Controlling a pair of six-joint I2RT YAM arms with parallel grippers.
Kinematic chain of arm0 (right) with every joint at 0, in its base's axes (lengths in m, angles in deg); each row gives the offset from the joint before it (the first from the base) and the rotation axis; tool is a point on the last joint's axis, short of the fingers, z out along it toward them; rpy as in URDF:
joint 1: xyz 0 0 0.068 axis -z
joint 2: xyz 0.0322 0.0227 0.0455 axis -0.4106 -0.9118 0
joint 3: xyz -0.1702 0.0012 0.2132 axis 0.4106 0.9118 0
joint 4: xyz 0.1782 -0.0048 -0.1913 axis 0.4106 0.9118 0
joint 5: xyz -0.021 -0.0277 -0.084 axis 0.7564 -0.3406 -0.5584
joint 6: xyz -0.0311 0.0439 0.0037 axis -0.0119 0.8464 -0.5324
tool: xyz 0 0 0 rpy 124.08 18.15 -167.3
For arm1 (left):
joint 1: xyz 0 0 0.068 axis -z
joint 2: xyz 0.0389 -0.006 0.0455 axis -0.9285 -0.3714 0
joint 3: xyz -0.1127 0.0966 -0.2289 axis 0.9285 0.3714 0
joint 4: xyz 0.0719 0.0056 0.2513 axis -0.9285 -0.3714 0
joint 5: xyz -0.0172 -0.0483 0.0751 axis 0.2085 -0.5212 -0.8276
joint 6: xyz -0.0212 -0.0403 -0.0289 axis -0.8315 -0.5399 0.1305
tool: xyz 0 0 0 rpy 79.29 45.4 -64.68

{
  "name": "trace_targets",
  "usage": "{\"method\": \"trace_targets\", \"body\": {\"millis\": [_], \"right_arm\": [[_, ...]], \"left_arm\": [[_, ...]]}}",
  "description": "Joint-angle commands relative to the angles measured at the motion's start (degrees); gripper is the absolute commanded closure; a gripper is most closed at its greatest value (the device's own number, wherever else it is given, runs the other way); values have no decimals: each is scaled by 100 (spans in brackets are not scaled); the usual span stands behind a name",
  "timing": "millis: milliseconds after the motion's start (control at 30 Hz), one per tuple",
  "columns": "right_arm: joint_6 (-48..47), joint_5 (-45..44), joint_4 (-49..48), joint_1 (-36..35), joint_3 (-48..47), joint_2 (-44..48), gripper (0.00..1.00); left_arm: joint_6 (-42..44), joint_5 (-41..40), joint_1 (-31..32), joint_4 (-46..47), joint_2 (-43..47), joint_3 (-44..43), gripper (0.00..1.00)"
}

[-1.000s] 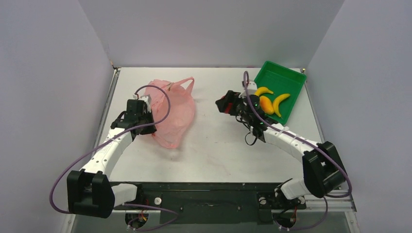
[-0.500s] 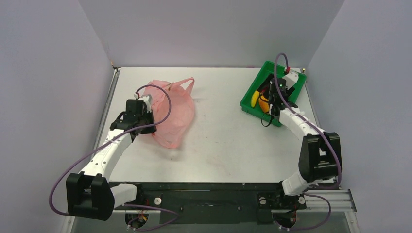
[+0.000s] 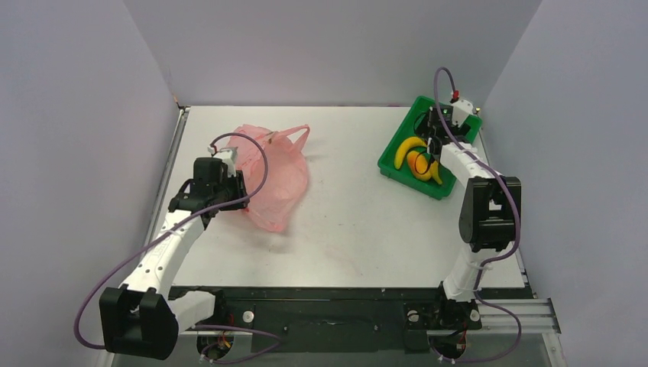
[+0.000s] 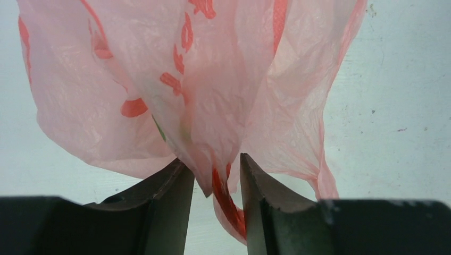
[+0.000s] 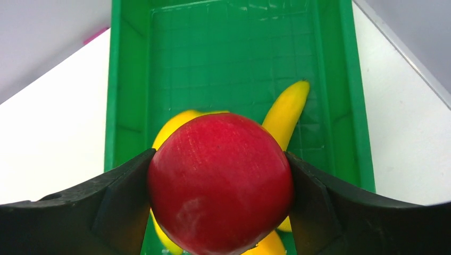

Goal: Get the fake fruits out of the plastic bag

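Observation:
The pink plastic bag [image 3: 275, 180] lies crumpled on the table's left half and fills the left wrist view [image 4: 223, 79]. My left gripper [image 3: 231, 188] is at the bag's left edge. Its fingers stand slightly apart, with a loose fold of the bag [image 4: 213, 175] hanging between them, not pinched. My right gripper [image 5: 219, 155] is shut on a round glossy red fruit [image 5: 220, 183], held over the green tray [image 5: 228, 64]. Two yellow bananas [image 3: 405, 149] [image 5: 287, 114] and the orange mango-like piece [image 3: 419, 164] lie in the tray below it.
The green tray [image 3: 397, 174] stands at the far right by the right wall. Grey walls close the table on three sides. The arm bases and a black rail run along the near edge.
My right arm swung from the table's middle over to the green tray and now hangs above the fruits. My left gripper rose slightly, and the bag shifted a little.

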Motion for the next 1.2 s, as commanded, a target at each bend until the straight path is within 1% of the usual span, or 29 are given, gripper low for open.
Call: {"method": "trace_targets", "body": {"millis": [0, 33, 133, 200, 233, 300, 433, 467, 533, 567, 633, 767, 867, 1033, 1167], "right_arm": [[-225, -224, 256, 96, -640, -310, 88], [-274, -247, 264, 97, -693, -422, 84], [-325, -322, 358, 126, -1063, -685, 77], [-326, -350, 418, 180, -1293, -890, 72], [-321, -354, 434, 215, -1367, -1022, 68], [-302, -325, 501, 259, -1648, -1250, 64], [-255, -353, 787, 266, -2369, -1770, 61], [-251, -355, 859, 267, -2671, -1865, 61], [-240, -351, 989, 413, -3048, -2119, 56], [-216, -293, 1080, 432, -3159, -2289, 56], [-172, -190, 1290, 484, -3695, -2564, 53], [66, -36, 1514, 608, -4160, -2927, 47], [181, 46, 1615, 678, -4432, -3212, 38], [217, 176, 2010, 724, -5304, -3716, 30], [157, 92, 2078, 711, -5518, -3824, 18]], "left_arm": [[98, 152, -40, 398, 419, 45, 64], [117, 161, -41, 416, 533, 63, 61], [174, 222, -39, 528, 819, 128, 57], [206, 233, -50, 689, 1140, 226, 53], [226, 249, -51, 746, 1368, 264, 52], [243, 282, -45, 913, 1733, 365, 50], [276, 218, -35, 1167, 2312, 566, 49], [283, 203, -35, 1217, 2381, 583, 49], [306, 182, -37, 1281, 2570, 635, 48], [307, 195, -39, 1301, 2655, 665, 48], [313, 192, -40, 1331, 2705, 679, 48], [323, 180, -38, 1313, 2713, 677, 48], [341, 260, -31, 1329, 2726, 678, 48], [351, 353, -24, 1385, 2791, 716, 49], [352, 357, -20, 1396, 2829, 720, 49]]}}
